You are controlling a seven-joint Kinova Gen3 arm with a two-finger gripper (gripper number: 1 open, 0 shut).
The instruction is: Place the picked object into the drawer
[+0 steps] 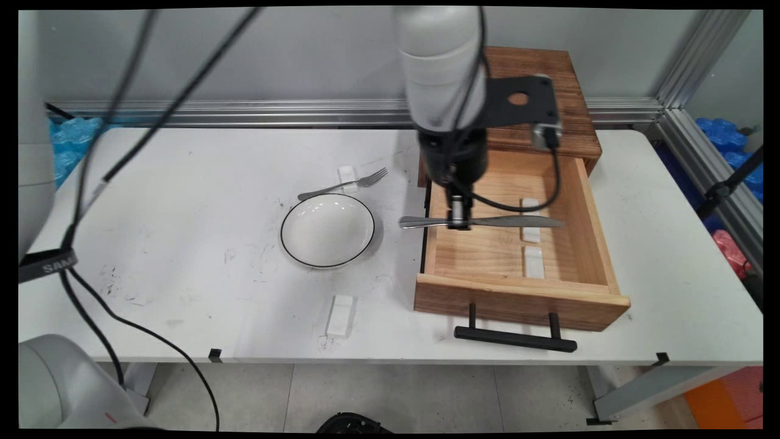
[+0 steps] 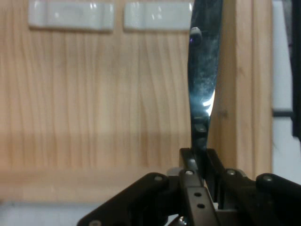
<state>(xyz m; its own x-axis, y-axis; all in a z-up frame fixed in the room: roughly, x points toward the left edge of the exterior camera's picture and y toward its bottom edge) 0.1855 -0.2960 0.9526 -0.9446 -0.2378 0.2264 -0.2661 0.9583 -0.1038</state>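
1. White desk [image 1: 183,201], scuffed, grey wall behind; open wooden drawer [image 1: 600,244] sits at its right end.
2. Claw [image 1: 459,221] is clamped tight on a silver knife [image 1: 518,222], held level above the drawer's left edge.

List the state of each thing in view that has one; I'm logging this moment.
gripper: shut on the knife, above the drawer
knife: held level, off the drawer floor
drawer: pulled open, two white rests inside
bowl: upright, empty, on the table
fork: lying across a white rest behind the bowl
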